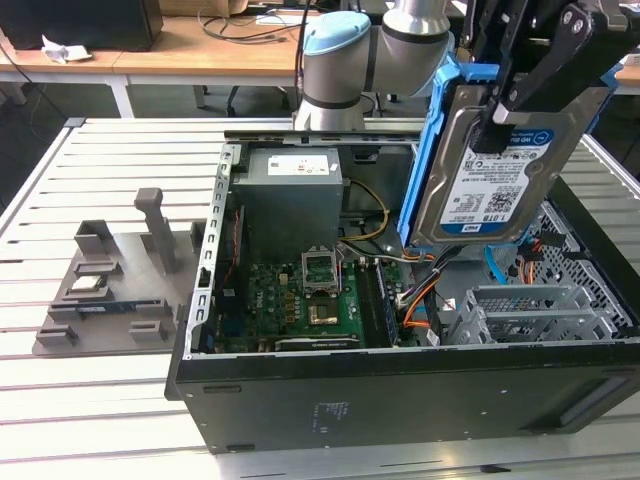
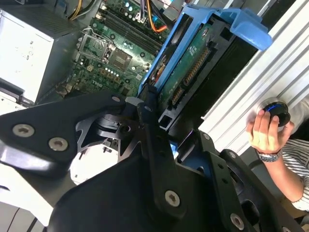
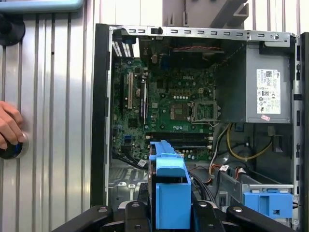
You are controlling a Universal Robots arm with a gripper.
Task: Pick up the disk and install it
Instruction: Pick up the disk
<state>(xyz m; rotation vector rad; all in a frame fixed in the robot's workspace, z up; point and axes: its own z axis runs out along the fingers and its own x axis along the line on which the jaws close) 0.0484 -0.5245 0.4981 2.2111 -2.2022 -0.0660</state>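
Note:
The disk hangs upright in the air above the right half of the open computer case. It is silver-grey, with a blue-and-white label and a blue bracket along its edges. My gripper is shut on its upper part, black fingers on both faces. In the second wrist view the disk's green circuit board shows between the black fingers. The first wrist view shows the bracket edge-on over the case's interior. A grey metal drive cage lies below the disk.
A motherboard and grey power supply fill the case's left side, with orange and yellow cables near the cage. A blue latch sits on the cage. A grey fixture stands left. A person's hand rests on a black button.

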